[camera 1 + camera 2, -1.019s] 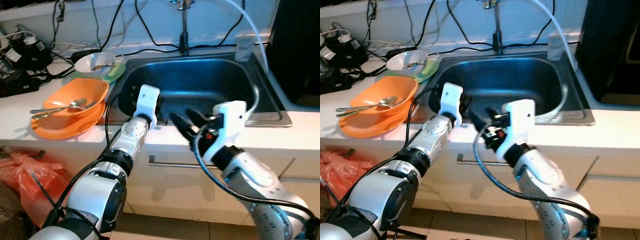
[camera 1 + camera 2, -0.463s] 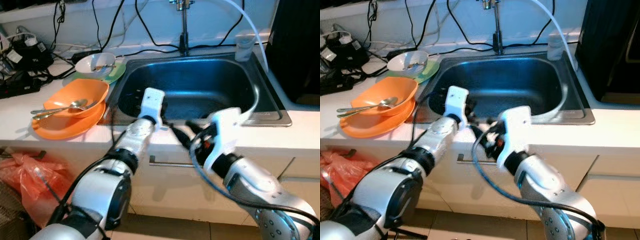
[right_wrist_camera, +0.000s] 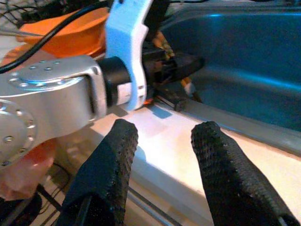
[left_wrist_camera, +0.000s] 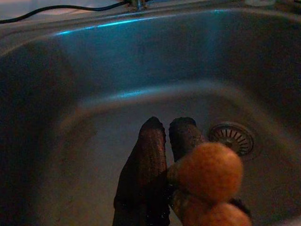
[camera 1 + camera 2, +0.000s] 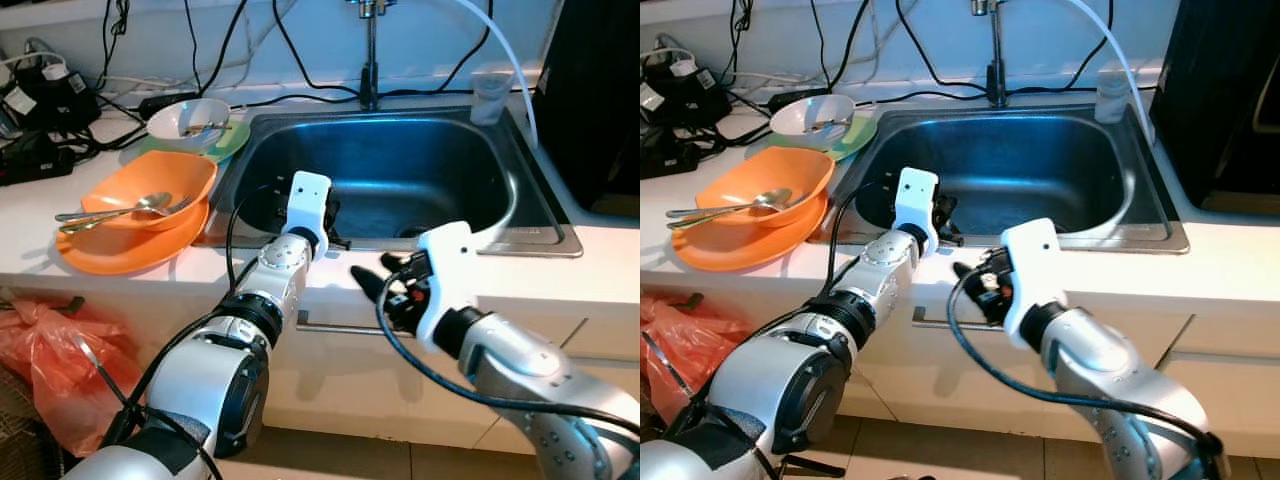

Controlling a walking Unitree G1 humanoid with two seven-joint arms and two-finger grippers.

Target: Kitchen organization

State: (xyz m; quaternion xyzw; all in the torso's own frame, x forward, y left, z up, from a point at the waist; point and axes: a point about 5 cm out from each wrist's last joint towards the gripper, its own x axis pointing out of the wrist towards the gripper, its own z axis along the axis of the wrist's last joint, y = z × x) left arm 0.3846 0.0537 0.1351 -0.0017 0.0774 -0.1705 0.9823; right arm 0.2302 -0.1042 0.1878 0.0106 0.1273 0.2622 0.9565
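Tools of both arms reached toward a steel sink (image 5: pixel 520 205) set in a white bench (image 5: pixel 30 215). Seen from the head camera, the left tool (image 5: pixel 330 222) hung over the sink's front rim, while the right tool (image 5: pixel 378 282) sat just in front of the bench edge, apart from it. To the robot's left on the bench, an orange bowl (image 5: pixel 150 195) holding a spoon (image 5: pixel 120 211) rested on an orange plate (image 5: pixel 120 250). Behind them a white bowl (image 5: pixel 188 122) stood on a green plate (image 5: pixel 228 145). Black cables (image 5: pixel 60 110) lay along the back wall, a tap (image 5: pixel 370 50) rose behind the sink, and a small clear cup (image 5: pixel 487 92) stood at the far right corner. An orange bag (image 5: pixel 45 360) hung from the cabinet front below.

From the left wrist, the left tool's fingers (image 4: pixel 146 179) were pressed together above the sink basin, near the drain (image 4: pixel 233 138). A blurred orange lump (image 4: pixel 209 172) sat right beside them; it may have been part of the tool, but the view was too soft to tell.

From the right wrist, the right tool's fingers (image 3: pixel 113 160) were spread apart with nothing between them, above the bench edge, facing the left arm (image 3: pixel 51 103).
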